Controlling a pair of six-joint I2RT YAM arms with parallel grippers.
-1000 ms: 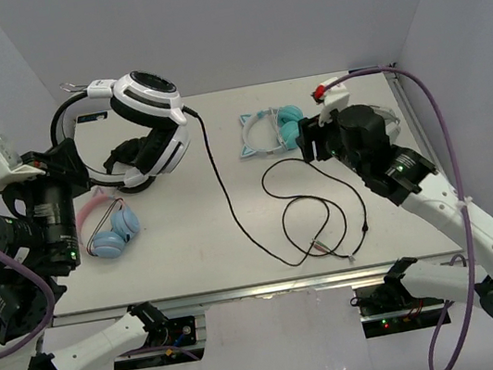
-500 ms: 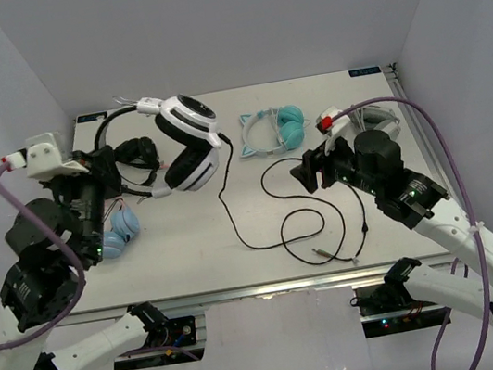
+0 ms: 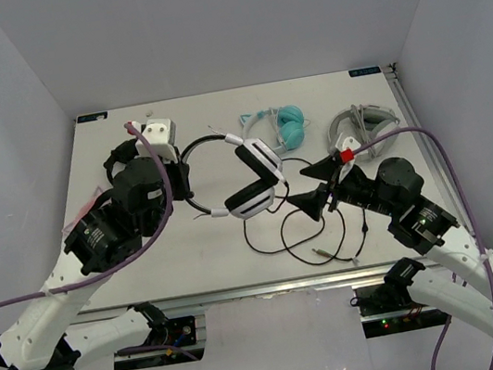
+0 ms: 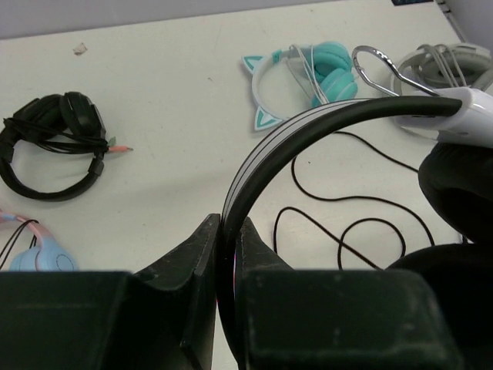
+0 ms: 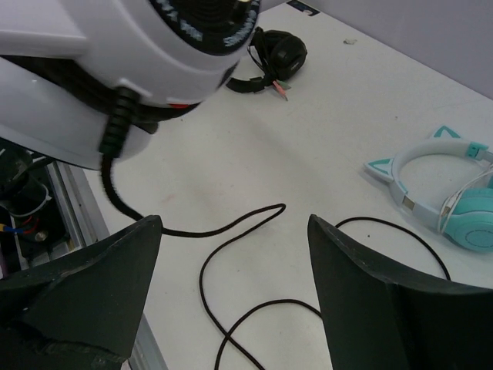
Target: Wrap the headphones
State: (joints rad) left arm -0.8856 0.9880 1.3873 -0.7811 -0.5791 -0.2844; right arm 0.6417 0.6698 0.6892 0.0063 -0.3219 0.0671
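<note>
The white headphones with black trim hang over the middle of the table, with ear cups (image 3: 254,184) stacked one above the other. My left gripper (image 3: 186,178) is shut on their black-lined headband (image 4: 308,127), which runs up between the fingers (image 4: 202,247) in the left wrist view. The thin black cable (image 3: 321,229) drops from the upper cup and lies in loose loops on the table. My right gripper (image 3: 309,186) is open and empty, just right of the cups and above the cable loops (image 5: 239,220). An ear cup (image 5: 139,46) fills the upper left of the right wrist view.
Teal cat-ear headphones (image 3: 277,128) lie at the back centre and grey-and-white headphones (image 3: 364,124) at the back right. Small black headphones (image 4: 54,142) and pink-and-blue headphones (image 4: 31,250) lie on the left, behind my left arm. The table's near edge (image 3: 244,289) is close to the cable.
My left arm has swung the headphones from the back left, right and down to the table's middle. My right gripper has moved left and nearer, over the cable loops.
</note>
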